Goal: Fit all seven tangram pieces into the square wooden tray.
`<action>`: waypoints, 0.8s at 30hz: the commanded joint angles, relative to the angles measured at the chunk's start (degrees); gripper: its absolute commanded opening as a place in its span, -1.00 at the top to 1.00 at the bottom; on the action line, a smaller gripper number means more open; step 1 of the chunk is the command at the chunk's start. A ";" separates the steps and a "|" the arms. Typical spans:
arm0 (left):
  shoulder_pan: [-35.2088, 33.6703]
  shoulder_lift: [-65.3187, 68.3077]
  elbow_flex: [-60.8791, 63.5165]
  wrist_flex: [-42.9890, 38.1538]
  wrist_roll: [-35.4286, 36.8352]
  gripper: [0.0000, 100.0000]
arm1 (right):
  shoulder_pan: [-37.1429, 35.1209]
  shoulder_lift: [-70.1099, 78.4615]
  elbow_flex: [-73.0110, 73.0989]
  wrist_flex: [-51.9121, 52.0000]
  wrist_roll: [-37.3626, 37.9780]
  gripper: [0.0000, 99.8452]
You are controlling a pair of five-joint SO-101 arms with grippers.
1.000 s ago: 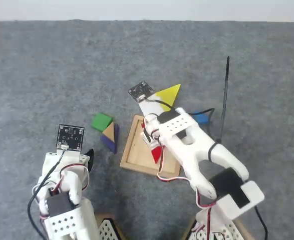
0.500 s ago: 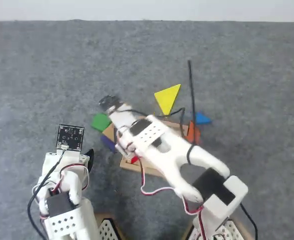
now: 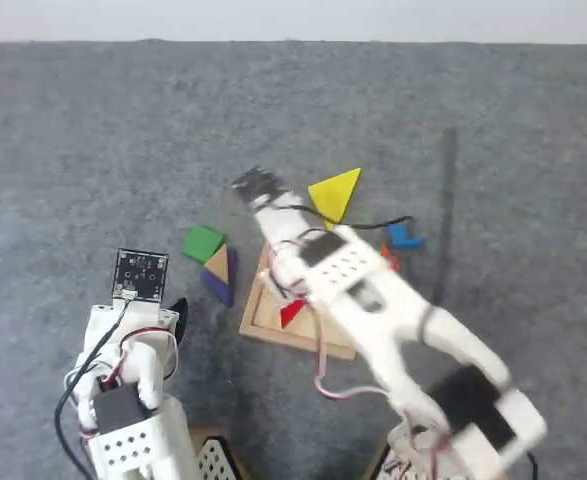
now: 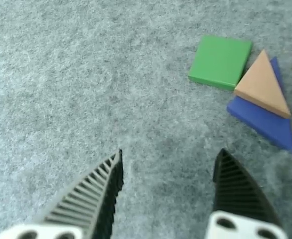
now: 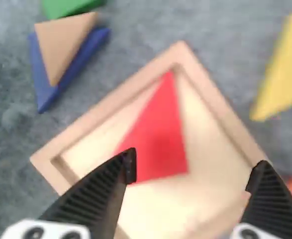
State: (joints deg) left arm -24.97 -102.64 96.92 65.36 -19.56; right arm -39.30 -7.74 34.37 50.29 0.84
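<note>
Your right gripper (image 5: 193,167) hangs spread wide and empty over the square wooden tray (image 5: 106,109) in the right wrist view. Its two black fingers straddle the red triangle (image 5: 155,144), which lies flat inside the tray with one point tucked into a corner. You cannot tell whether the fingers touch it. Outside the tray's rim, a tan triangle (image 5: 61,42) sits on a dark blue piece (image 5: 44,82), with the green square (image 5: 66,7) just beyond them. The yellow triangle (image 5: 282,64) lies on the far side of the tray, apart from it. In the left wrist view, your left gripper (image 4: 170,157) is likewise released, jaws parted with nothing between them, above bare grey carpet (image 4: 61,74). The green square, the tan triangle and the dark blue piece lie together a little ahead of it, the green square touching the tan triangle's tip. In the high view, the right arm (image 3: 393,310) runs from the lower right of the frame up to the centre, covering much of the tray, and the red triangle shows in the tray's lower half. The green, tan and dark blue cluster sits just left of the tray. The yellow triangle lies above the tray. A small blue piece (image 3: 403,237) and an orange piece (image 3: 388,262) lie right of centre, the orange one partly hidden by the arm. The left arm (image 3: 123,380) sits folded in the lower left of the frame, well apart from the tray.
</note>
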 commanded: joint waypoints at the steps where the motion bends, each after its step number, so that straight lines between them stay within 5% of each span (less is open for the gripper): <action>1: 0.00 0.26 -0.40 -0.18 -0.62 0.44 | 4.88 -13.67 4.48 -0.66 -0.09 0.28; 12: 0.00 0.26 -0.40 -0.18 -0.62 0.44 | 10.77 -3.21 7.30 -6.37 1.93 0.28; 24: 0.00 0.26 -0.40 -0.18 -0.62 0.44 | 7.69 7.87 0.70 -6.20 2.11 0.28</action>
State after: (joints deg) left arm -24.97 -102.64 96.92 65.36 -19.56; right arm -29.36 0.44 38.24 44.66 2.15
